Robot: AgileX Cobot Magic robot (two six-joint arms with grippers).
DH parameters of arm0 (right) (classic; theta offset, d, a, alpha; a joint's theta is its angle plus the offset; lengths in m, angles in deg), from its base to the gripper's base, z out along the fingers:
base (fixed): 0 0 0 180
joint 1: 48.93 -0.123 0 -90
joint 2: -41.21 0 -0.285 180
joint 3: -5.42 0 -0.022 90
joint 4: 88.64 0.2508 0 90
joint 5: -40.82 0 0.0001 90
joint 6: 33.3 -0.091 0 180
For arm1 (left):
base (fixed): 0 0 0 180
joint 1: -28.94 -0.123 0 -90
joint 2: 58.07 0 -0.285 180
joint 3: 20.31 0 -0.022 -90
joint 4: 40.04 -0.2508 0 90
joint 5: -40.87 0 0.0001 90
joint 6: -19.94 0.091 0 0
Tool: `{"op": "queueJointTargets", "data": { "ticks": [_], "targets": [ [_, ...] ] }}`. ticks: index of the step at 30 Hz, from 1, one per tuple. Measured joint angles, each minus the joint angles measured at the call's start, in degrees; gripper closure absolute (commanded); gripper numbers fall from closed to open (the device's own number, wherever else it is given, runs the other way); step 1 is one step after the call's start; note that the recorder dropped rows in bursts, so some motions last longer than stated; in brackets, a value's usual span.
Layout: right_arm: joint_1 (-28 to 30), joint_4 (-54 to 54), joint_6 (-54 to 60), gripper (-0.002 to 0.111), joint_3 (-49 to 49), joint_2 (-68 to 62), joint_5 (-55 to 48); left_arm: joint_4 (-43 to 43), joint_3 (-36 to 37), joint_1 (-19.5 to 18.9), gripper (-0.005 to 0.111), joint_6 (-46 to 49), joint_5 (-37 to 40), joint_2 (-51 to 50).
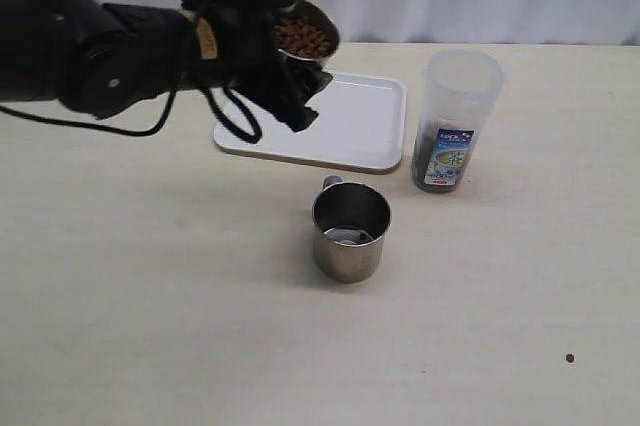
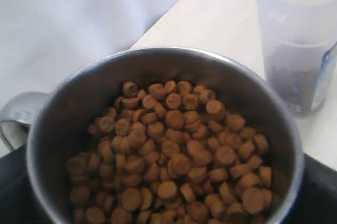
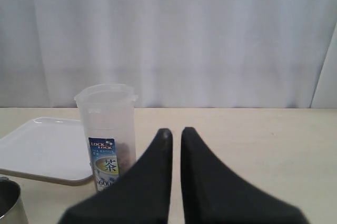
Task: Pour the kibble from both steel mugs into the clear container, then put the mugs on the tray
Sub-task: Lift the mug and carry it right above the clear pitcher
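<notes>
My left end effector point(image 1: 298, 71) grasps a tilted mug point(image 1: 318, 16) of kibble point(image 1: 303, 39) above the tray point(image 1: 365, 121), the other mug point(image 1: 350, 236) stands on the bench point(image 1: 150, 296) near the container point(image 1: 455, 111), my right end effector point(image 3: 176, 134) clenched

Steel mug point(image 2: 73, 108) raised, tilted, full of kibble point(image 2: 174, 155); empty mug point(image 1: 350, 236) upright; clear container point(image 1: 457, 116) beside white tray point(image 1: 372, 124).
</notes>
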Motion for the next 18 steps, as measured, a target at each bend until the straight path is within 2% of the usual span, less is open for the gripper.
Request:
{"op": "queueJointTargets", "data": {
  "ticks": [6, 11, 16, 18],
  "targets": [
    [0.0, 0.0, 0.0, 0.104, 0.0, 0.0, 0.0, -2.6, -12.7, 2.2, 0.107, 1.5, 6.9, -7.7],
    [0.0, 0.0, 0.0, 0.104, 0.0, 0.0, 0.0, -6.3, -18.6, 3.9, 0.107, 1.6, 10.0, -11.4],
    [0.0, 0.0, 0.0, 0.104, 0.0, 0.0, 0.0, -13.4, -23.4, 6.5, 0.107, 0.8, 13.3, -13.6],
    [0.0, 0.0, 0.0, 0.104, 0.0, 0.0, 0.0, -19.0, -26.0, 8.0, 0.107, -2.4, 15.6, -14.8]
  ]
}}
